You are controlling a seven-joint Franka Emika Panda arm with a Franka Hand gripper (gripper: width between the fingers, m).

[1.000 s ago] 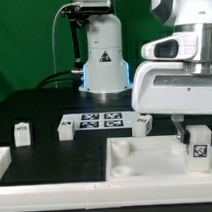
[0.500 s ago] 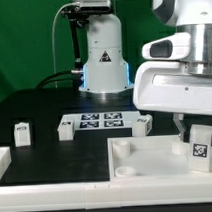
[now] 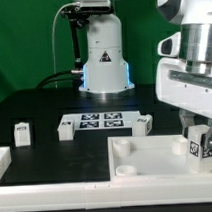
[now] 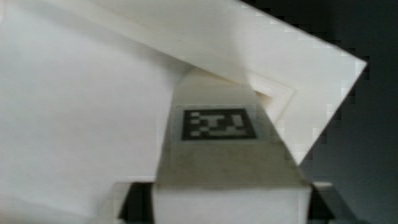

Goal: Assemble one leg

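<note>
My gripper (image 3: 198, 130) is shut on a leg (image 3: 200, 144), a small white block with a black-and-white tag, at the exterior view's right. It holds the leg upright over the large white tray-like piece (image 3: 146, 157), near that piece's right corner. In the wrist view the held leg (image 4: 222, 140) runs from between my fingers (image 4: 139, 200) toward a corner of the white piece (image 4: 89, 90); whether its tip touches cannot be told. Three other legs stand on the table: one at the left (image 3: 22, 133), one beside the marker board's left end (image 3: 66, 130), one at its right end (image 3: 145, 123).
The marker board (image 3: 95, 121) lies mid-table in front of the robot base (image 3: 102, 54). A white part's edge (image 3: 1, 162) shows at the exterior view's left, and a white strip (image 3: 58, 199) runs along the front. The table is black.
My gripper has closed further with the leg in it. The leg still sits near the tray piece's right corner.
</note>
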